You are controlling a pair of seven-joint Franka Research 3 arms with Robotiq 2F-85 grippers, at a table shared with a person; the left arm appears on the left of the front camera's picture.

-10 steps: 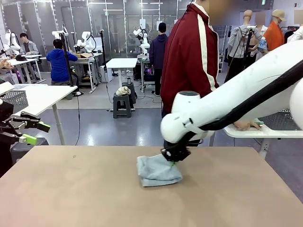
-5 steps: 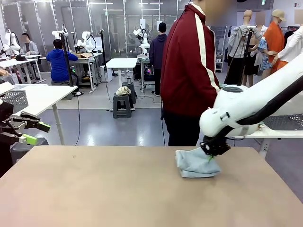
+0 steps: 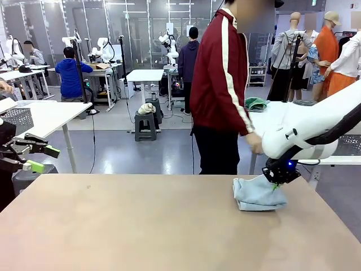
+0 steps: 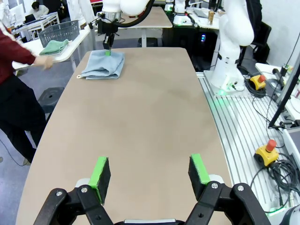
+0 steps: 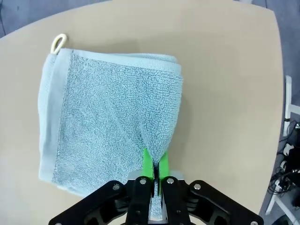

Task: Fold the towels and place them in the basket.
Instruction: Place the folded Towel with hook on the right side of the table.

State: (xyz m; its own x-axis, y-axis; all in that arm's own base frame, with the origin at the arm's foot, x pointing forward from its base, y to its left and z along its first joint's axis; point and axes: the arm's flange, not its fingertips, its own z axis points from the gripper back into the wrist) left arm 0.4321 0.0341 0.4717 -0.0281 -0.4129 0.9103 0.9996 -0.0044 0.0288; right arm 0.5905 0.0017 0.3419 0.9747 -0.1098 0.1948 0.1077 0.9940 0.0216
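the right tool (image 3: pixel 276 182) is clamped tight on a pale blue towel (image 3: pixel 256 195), its two green pads (image 5: pixel 146 161) pressed together with only a thin ridge of terry cloth between them. in the right wrist view the pinch sits at the towel's near edge, and the cloth rises from the flat folded body into a narrow pleat that runs down into the jaws. the rest of the towel lies folded on the bench (image 3: pixel 141 226), roughly rectangular, with a small hanging loop (image 5: pixel 58 42) sticking out at one far corner. from the front the towel sits toward the bench's far right part, close to the far edge, with the right arm reaching down onto its right end.

the left tool (image 4: pixel 151 171) holds nothing: its jaws stand wide apart, the green pads (image 4: pixel 100 172) facing each other across bare bench top, well away from the towel. in the front view it hangs off the bench's left side (image 3: pixel 42 158), touching nothing.

a person in a dark red jacket stands at the far side, one hand (image 3: pixel 255 142) at a white side bench (image 4: pixel 30 45). a green towel (image 4: pixel 54 47) lies on that side bench, just beside the dark lattice basket (image 4: pixel 58 33).
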